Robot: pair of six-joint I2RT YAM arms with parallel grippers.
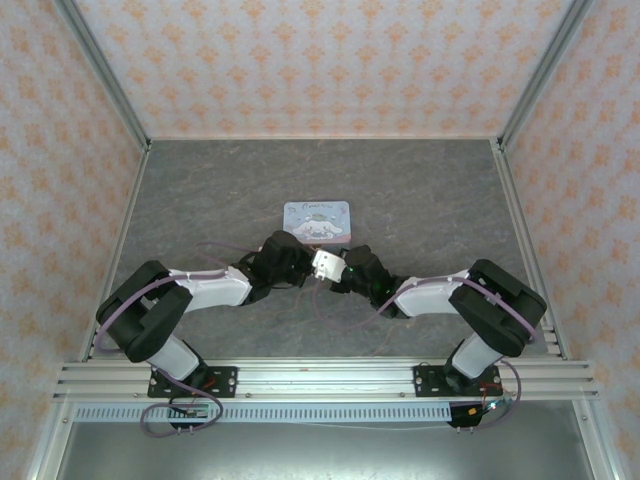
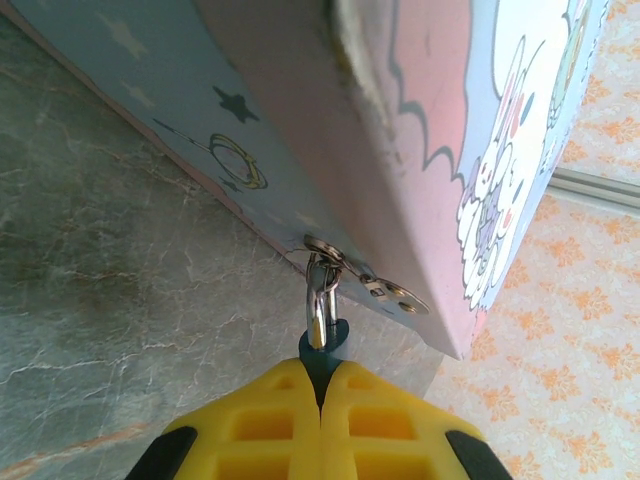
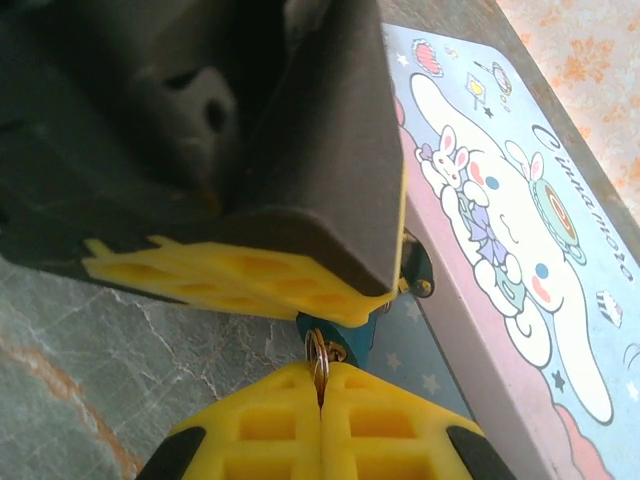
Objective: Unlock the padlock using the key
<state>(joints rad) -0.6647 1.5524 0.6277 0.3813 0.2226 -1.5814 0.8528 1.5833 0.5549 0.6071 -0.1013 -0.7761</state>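
Note:
The dark teal padlock [image 2: 322,352] hangs by its silvery shackle [image 2: 317,300] from the hasp [image 2: 345,265] of the blue-and-pink cartoon tin [image 2: 300,120]. My left gripper [image 2: 322,375] is shut on the lock body. In the right wrist view the lock body [image 3: 352,338] pokes out under the left gripper's yellow fingers [image 3: 240,280]. My right gripper [image 3: 321,385] is shut on the key, whose ring [image 3: 318,358] stands between the fingertips at the lock's brass keyhole; the blade is hidden. In the top view both grippers [image 1: 297,268] [image 1: 345,272] meet just in front of the tin [image 1: 317,221].
The tin lies on a grey marbled table [image 1: 200,200] enclosed by patterned walls [image 1: 320,60] with metal frame posts [image 1: 100,70]. Purple cables [image 1: 345,318] loop along both arms. A metal rail [image 1: 320,375] runs along the near edge.

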